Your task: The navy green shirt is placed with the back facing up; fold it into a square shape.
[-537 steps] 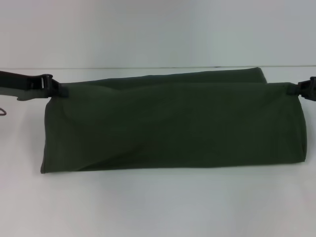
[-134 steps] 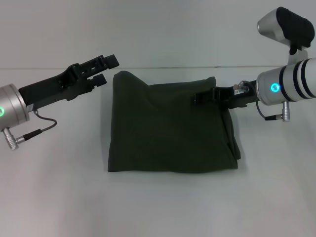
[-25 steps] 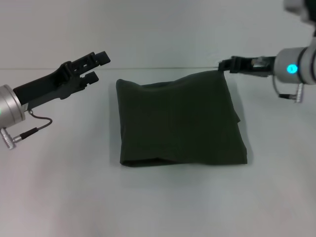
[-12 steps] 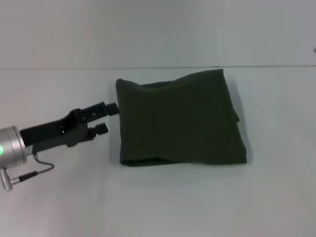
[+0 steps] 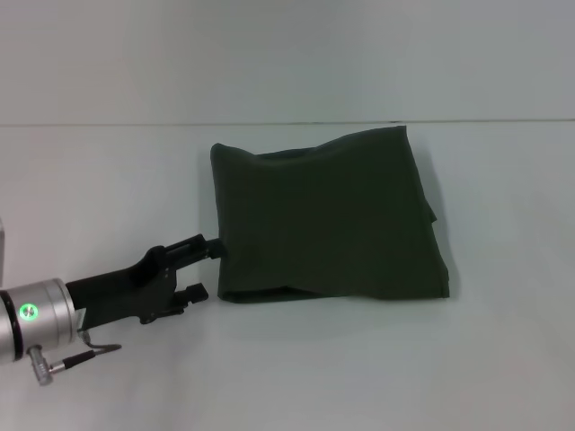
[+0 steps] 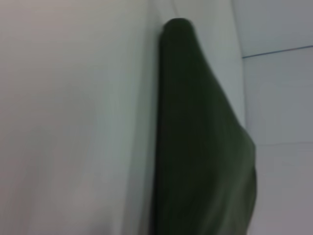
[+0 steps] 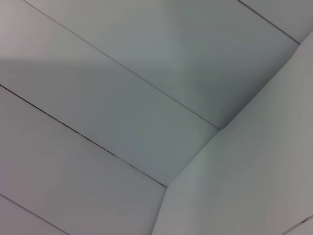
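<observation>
We note navy green shirt (image 5: 328, 220) folded roughly square on table (image 5: 503, 359). Left gripper (image 5: 205, 267) fingers parted, empty, beside shirt's near-left corner.

One navy green shirt (image 5: 328, 215), one left hand (image 5: 204, 267), one white table (image 5: 296, 368)

A plain white table (image 5: 296, 368) meets a pale panelled wall (image 7: 122, 73).

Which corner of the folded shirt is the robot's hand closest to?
The near left corner of the shirt. The left hand sits right beside it, fingers apart, while the other three corners have nothing near them.
</observation>
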